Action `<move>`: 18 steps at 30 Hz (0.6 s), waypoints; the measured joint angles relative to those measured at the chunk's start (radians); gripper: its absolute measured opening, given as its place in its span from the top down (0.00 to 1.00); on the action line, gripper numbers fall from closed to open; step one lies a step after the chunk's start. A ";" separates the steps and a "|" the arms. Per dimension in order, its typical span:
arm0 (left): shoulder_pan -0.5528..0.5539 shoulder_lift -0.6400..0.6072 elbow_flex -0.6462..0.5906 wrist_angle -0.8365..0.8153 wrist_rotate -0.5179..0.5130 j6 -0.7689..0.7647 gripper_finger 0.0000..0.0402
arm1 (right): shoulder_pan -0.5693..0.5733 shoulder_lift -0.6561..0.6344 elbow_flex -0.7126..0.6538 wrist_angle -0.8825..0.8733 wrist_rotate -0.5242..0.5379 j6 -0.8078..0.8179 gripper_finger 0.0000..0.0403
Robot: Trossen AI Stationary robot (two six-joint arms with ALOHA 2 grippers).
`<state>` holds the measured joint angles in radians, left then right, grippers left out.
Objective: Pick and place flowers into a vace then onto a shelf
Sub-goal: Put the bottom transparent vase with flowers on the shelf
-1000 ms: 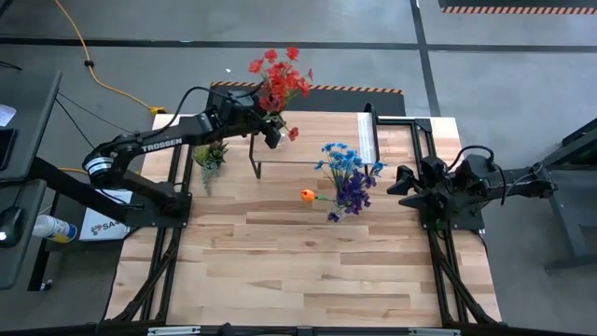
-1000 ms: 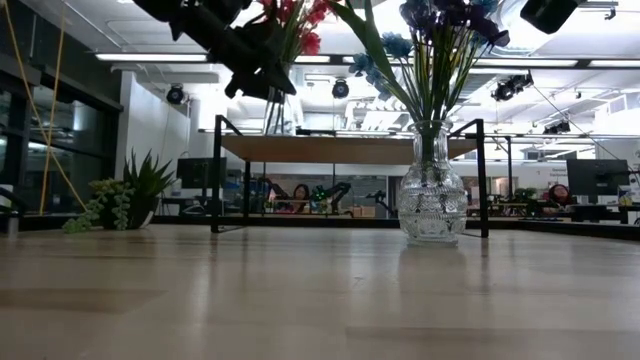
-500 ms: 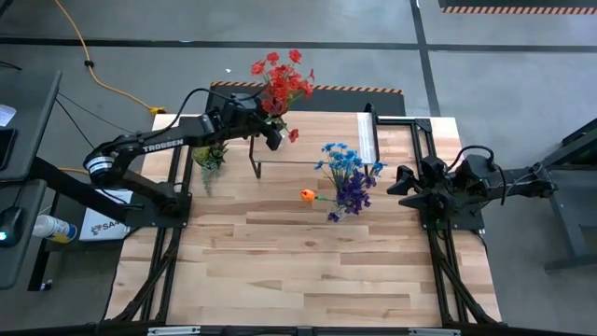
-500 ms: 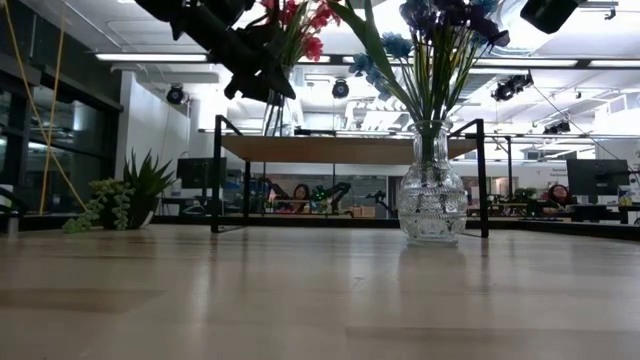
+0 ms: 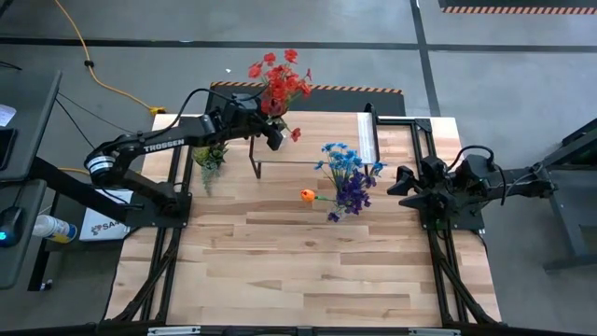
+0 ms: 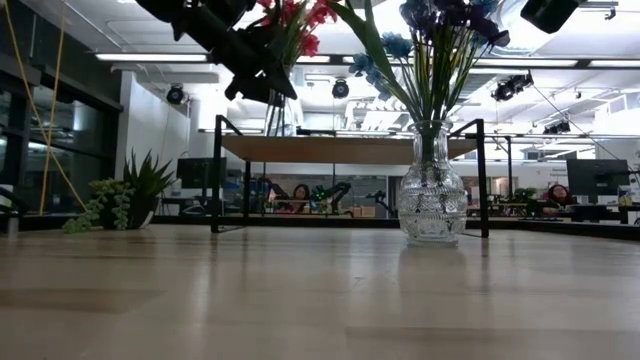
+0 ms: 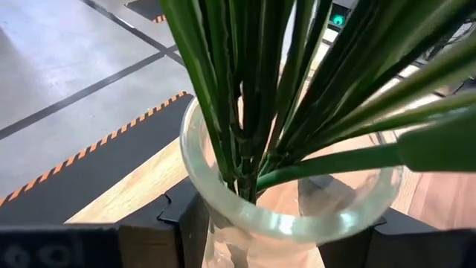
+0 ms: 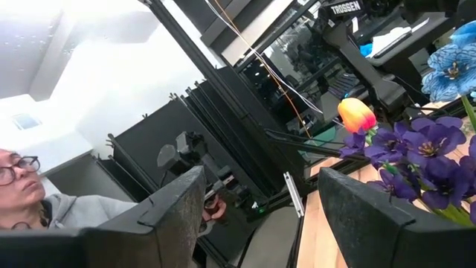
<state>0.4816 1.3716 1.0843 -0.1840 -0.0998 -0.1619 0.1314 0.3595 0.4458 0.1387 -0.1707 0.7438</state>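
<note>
Left wrist view: vase (image 7: pixel 290 216) (red flowers (image 5: pixel 280 79) inside) between left gripper (image 5: pixel 270 126) fingers.

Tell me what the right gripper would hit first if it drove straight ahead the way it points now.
Probably the purple and blue flowers in the glass vase: the right gripper points across the table at that bouquet, fingers open. Depth is unclear, so it may only brush the blooms.
</note>
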 joint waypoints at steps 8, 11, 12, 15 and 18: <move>-0.006 0.000 0.001 -0.014 0.001 0.000 0.44 | 0.000 0.000 0.000 0.000 0.000 0.000 0.37; -0.009 0.000 0.002 -0.023 0.008 -0.002 0.41 | 0.000 0.000 0.000 0.000 0.000 0.000 0.37; -0.012 0.000 0.002 -0.028 0.008 -0.003 0.40 | 0.000 0.000 0.000 0.000 0.000 0.000 0.37; -0.014 0.001 0.000 -0.035 0.008 -0.003 0.37 | 0.000 0.000 0.000 0.000 0.000 0.000 0.37; -0.013 0.002 -0.002 -0.042 0.016 -0.007 0.35 | 0.000 0.000 0.000 0.000 0.000 0.000 0.37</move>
<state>0.4681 1.3735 1.0824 -0.2256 -0.0841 -0.1689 0.1312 0.3595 0.4458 0.1387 -0.1711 0.7441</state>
